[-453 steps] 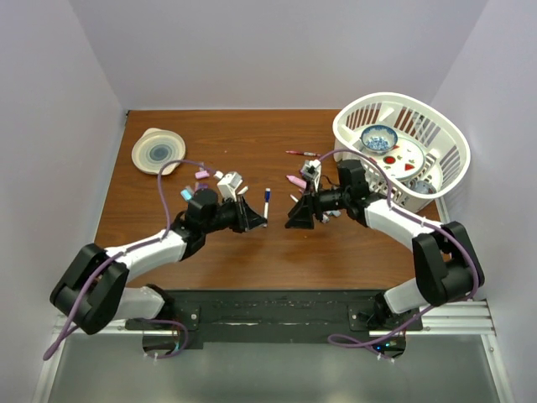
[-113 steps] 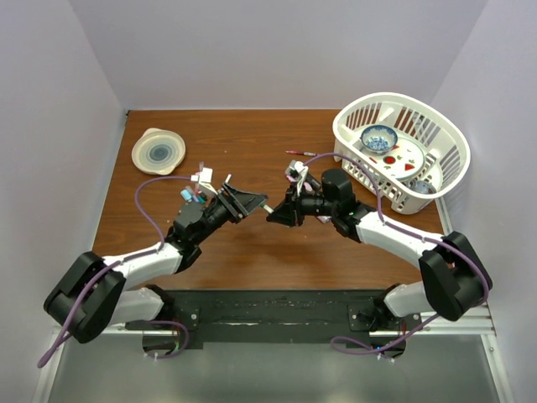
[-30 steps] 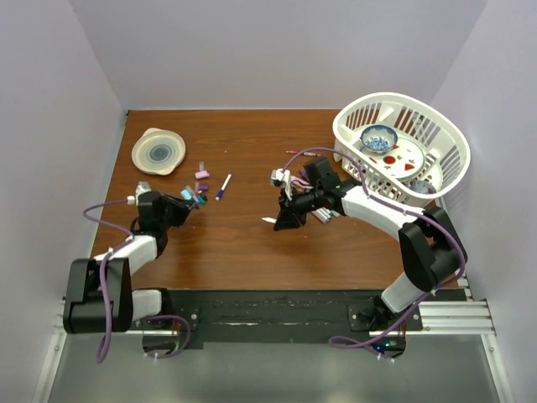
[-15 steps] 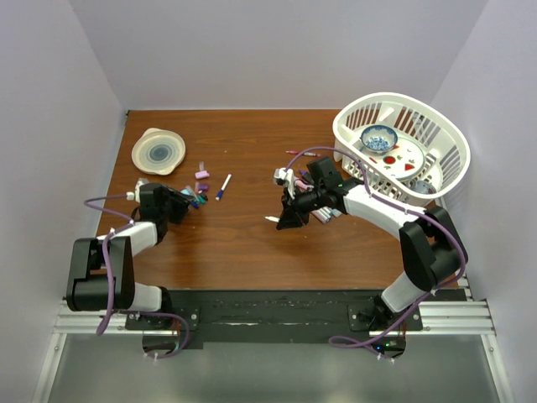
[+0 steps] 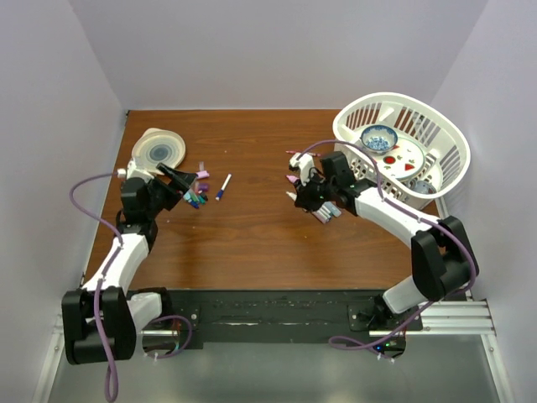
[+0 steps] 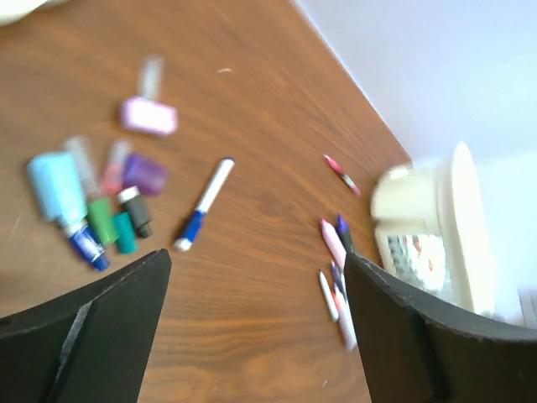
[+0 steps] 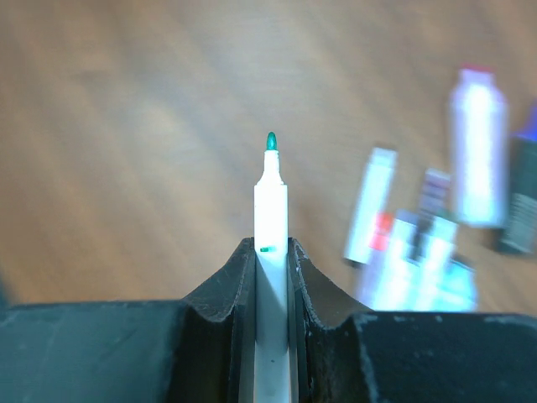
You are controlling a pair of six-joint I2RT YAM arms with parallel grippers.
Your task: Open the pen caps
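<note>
Top view: the left gripper (image 5: 172, 178) has spread its fingers within the last second and drawn back from the heap of pen caps (image 5: 195, 198), so it has probably just let a cap go there. The right gripper (image 5: 302, 191) has carried its pen from mid-table to the loose pens (image 5: 325, 210) beside the basket (image 5: 403, 159).

Left wrist view: the fingers (image 6: 101, 327) stand wide apart with nothing between them. The caps lie on the table (image 6: 252, 101) beyond the left finger, and a blue-ended pen (image 6: 204, 204), possibly still capped, lies just beside them.

Right wrist view: the fingers are clamped on a white pen (image 7: 271, 210), its bare green tip poking out ahead, so that pen's cap is off.
</note>
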